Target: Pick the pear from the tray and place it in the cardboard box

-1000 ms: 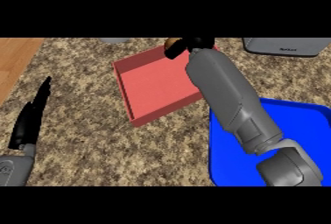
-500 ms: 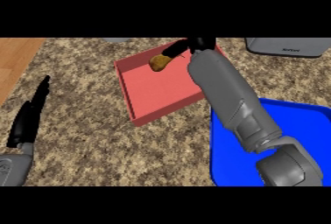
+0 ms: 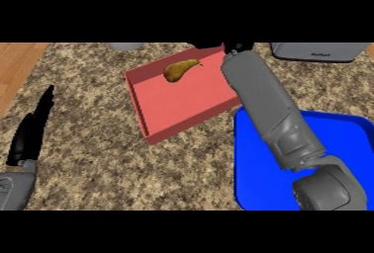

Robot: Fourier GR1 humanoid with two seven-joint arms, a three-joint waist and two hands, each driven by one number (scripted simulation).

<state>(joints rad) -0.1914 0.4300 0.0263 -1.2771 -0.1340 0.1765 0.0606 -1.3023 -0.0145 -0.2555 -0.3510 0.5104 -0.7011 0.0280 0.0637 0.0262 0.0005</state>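
Observation:
The brown-yellow pear point(image 3: 179, 70) lies inside the red box point(image 3: 182, 106), near its far corner. My right hand point(image 3: 237, 47) is just right of the pear, over the box's far right corner. It holds nothing, and the grey forearm and the view's top edge hide most of it. The blue tray point(image 3: 256, 163) sits at the right under that forearm, with nothing showing on its bare part. My left hand point(image 3: 29, 133) rests open at the left edge, fingers straight and pointing away.
A grey appliance point(image 3: 318, 52) stands at the back right, close to the right hand. A small grey object point(image 3: 125, 47) sits at the back, left of the box. The counter ends at a wooden strip point(image 3: 18, 64) on the left.
The right hand carried the pear over the box's far side and let it go. The pear now lies in the box, apart from the hand. The left hand has stayed still.

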